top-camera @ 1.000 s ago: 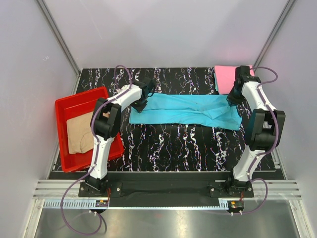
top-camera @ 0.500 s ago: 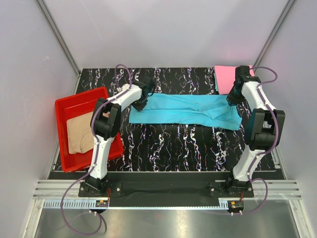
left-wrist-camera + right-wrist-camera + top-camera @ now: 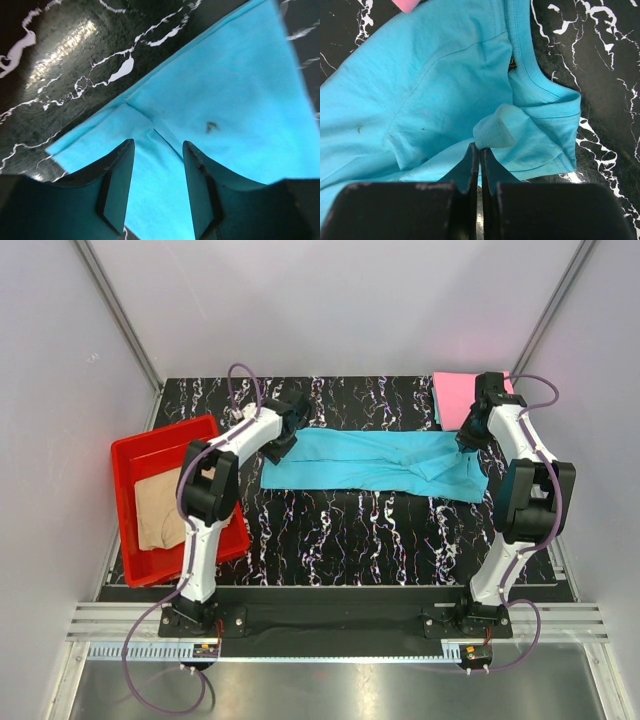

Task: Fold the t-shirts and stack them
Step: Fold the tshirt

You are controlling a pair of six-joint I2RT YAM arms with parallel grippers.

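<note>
wrist views alone: left fingers [image 3: 116, 175] parted over turquoise shirt [image 3: 240, 100], right fingers [image 3: 468, 167] pinching its fold; top view adds pink shirt [image 3: 458, 398], upper right.

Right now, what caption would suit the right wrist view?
Shut jaws pinch a raised fold of the turquoise t-shirt on the black marbled table.

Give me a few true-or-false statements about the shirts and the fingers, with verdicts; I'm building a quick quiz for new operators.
1. The left fingers stand apart above the turquoise t-shirt. True.
2. The tan t-shirt lies on the bare table. False: it lies in the red tray.
3. The right fingers are shut on a raised fold of the turquoise t-shirt. True.
4. The pink t-shirt lies in the red tray. False: it lies at the far right corner of the table.
</note>
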